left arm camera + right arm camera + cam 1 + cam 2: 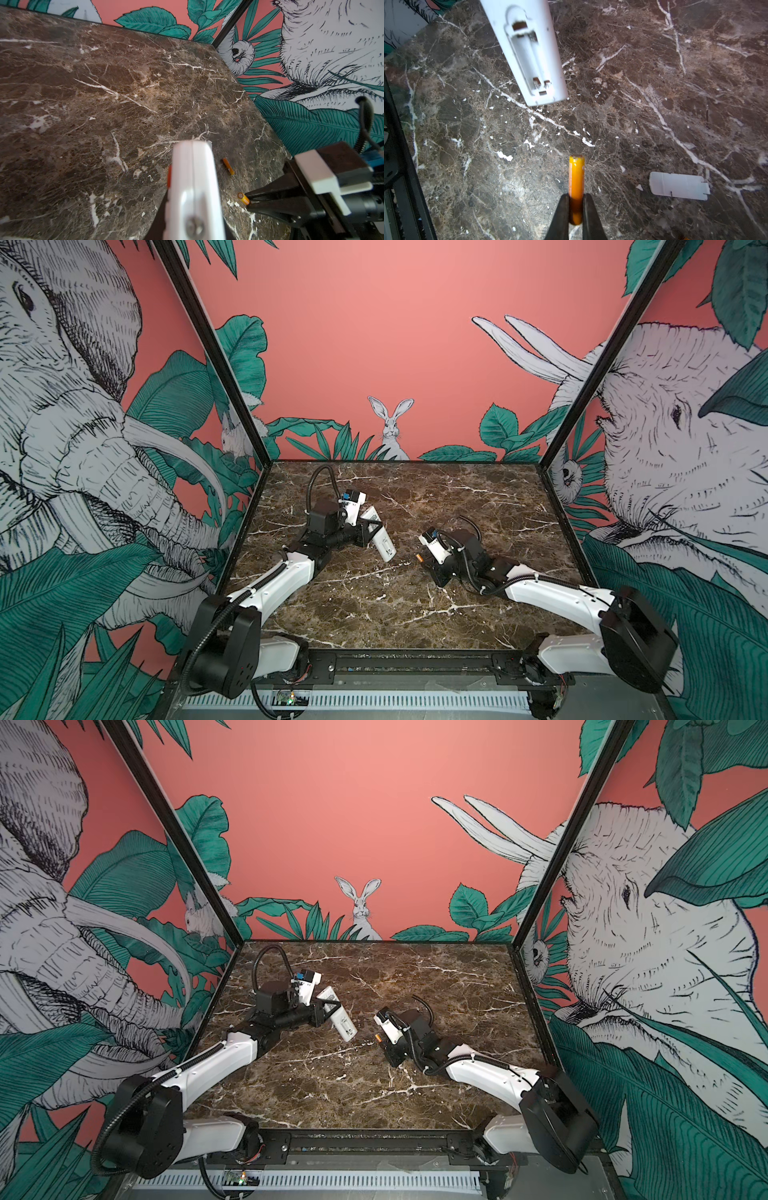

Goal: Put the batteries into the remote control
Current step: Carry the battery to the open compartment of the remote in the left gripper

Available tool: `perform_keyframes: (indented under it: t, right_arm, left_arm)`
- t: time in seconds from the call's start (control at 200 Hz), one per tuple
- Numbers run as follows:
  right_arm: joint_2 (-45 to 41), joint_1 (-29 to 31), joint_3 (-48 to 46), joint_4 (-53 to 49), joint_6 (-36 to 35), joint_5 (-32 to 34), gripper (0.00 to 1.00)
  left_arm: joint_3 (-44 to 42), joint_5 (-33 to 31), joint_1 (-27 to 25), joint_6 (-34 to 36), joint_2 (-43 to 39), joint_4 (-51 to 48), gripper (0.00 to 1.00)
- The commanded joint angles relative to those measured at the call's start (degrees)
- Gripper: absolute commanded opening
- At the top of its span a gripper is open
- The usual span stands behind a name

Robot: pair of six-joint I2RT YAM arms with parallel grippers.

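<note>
Gaping remote control [553, 66] bay [525, 60] seemingly bare; battery [576, 180] outside.

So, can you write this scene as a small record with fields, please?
left gripper: shut on remote control
battery compartment: open, empty
right gripper: shut on one battery
other battery: lying on marble table
battery cover: off, lying on table

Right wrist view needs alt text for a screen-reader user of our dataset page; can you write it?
The right hand grips an orange battery by one end, with the white remote control ahead, its open battery compartment empty. A loose white cover lies on the brown marble table.
</note>
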Motion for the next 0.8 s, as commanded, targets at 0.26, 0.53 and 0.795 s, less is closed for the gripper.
perform_keyframes:
  t: [0.26,0.53,0.795]
  right_arm:
    - [-2.07,0.99,-3.50,8.92,4.40,1.18,0.11]
    - [2.75,2.83,-1.77,11.39,7.02,1.14,0.11]
    - [7.73,3.55,-0.34,13.59,9.13,1.53,0.11]
  left_arm:
    - [-1.78,4.27,-3.16,-5.31,6.97,11.68,0.16]
    - [-2.08,5.26,-4.03,-7.70,12.53,17.32,0.16]
    - [-2.65,3.70,-4.26,-6.12,14.27,16.17,0.15]
